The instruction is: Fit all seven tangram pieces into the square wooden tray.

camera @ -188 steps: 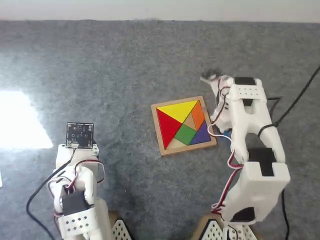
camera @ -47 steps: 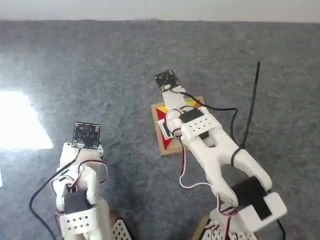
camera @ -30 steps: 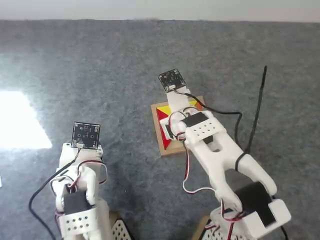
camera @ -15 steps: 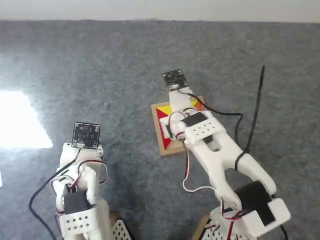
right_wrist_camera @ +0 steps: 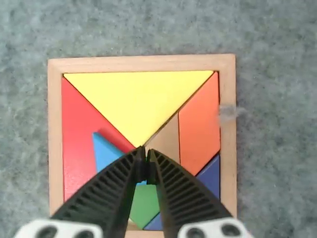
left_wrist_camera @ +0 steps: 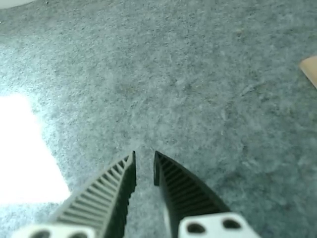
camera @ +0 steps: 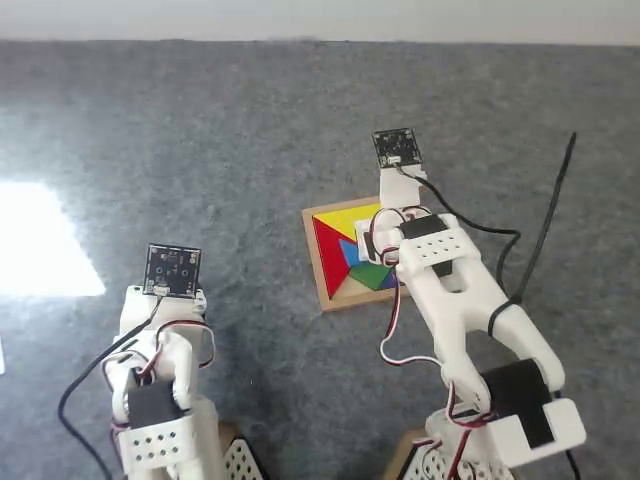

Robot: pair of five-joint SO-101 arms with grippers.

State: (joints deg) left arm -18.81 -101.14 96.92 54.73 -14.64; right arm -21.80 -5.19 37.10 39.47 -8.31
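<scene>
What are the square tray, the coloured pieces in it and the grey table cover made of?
Tray: pale unpainted wood, by its faint grain. Pieces: probably wood too, painted smooth in flat colours. Table cover: apparently felt or short carpet, with a mottled, fuzzy surface.

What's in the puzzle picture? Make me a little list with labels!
Tray: square, wooden, on the grey carpet
Pieces in tray: yellow triangle, red triangle, orange piece, light blue triangle, green piece, dark blue piece
Right end effector: shut, empty, above the tray's middle
Left end effector: slightly open, above bare carpet
</scene>
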